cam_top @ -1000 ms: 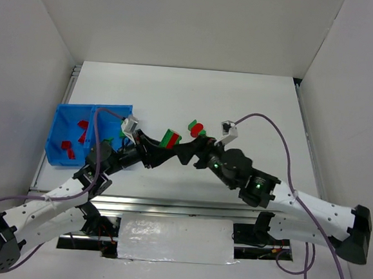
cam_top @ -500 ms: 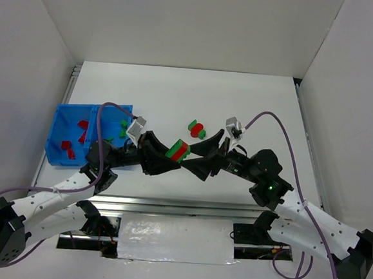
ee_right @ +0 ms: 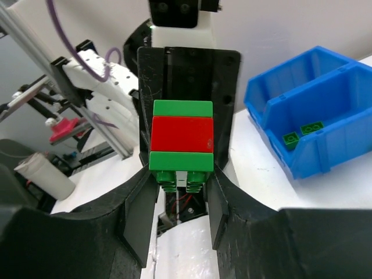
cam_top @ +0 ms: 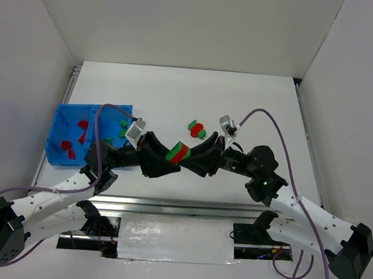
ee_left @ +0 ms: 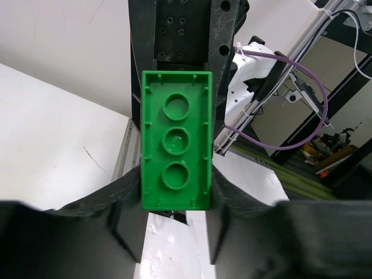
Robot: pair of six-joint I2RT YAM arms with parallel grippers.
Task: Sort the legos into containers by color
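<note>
two claws clench one green-red-green stack [cam_top: 178, 152] above the table [cam_top: 260, 100]: left gripper [cam_top: 170, 159], right gripper [cam_top: 190, 154]. one blue bin [cam_top: 59, 120] holds roughly four red legos [cam_top: 65, 145] in its left compartment and about three green legos [cam_top: 124, 123] in its right. farther back lie three joined legos [cam_top: 198, 129].

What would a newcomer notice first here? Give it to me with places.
A green-red-green lego stack hangs over the table near its front edge, gripped from opposite sides by the left gripper and right gripper. At left sits the blue bin, red legos in its left compartment, green legos in its right.
</note>
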